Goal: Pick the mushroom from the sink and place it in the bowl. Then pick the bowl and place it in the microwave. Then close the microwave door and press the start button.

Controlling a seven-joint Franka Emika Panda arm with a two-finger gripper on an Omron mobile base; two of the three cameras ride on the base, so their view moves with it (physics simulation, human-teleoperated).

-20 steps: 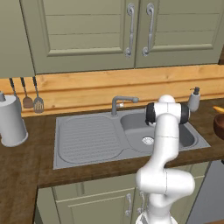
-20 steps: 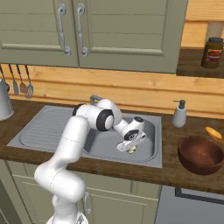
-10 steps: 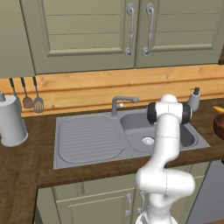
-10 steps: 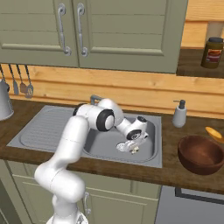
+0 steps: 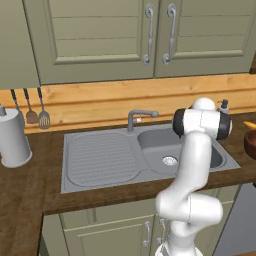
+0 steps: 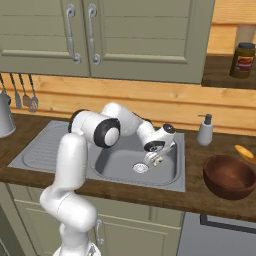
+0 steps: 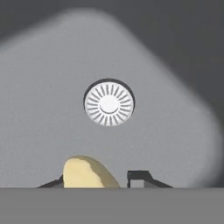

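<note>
The tan mushroom [image 7: 87, 173] sits between my two dark fingertips at the bottom of the hand view. My gripper [image 7: 96, 180] is shut on it, low inside the basin of the grey sink [image 6: 170, 182]. From the right base view the gripper [image 6: 156, 162] hangs just right of the round metal drain [image 6: 140, 168], with a tan speck of mushroom [image 6: 158, 160] at its tip. The dark reddish-brown bowl [image 6: 230, 177] stands on the counter to the right of the sink. The microwave and its door are out of view.
The curved tap [image 5: 137, 117] rises behind the basin and the ribbed drainboard [image 5: 102, 157] lies to its left. A soap dispenser [image 6: 204, 130] stands at the back right. Utensils [image 5: 37, 112] hang on the wall. A jar [image 6: 242, 60] sits on a shelf.
The jaws have come together around the mushroom. The arm has moved up, and the bowl has stayed where it was.
</note>
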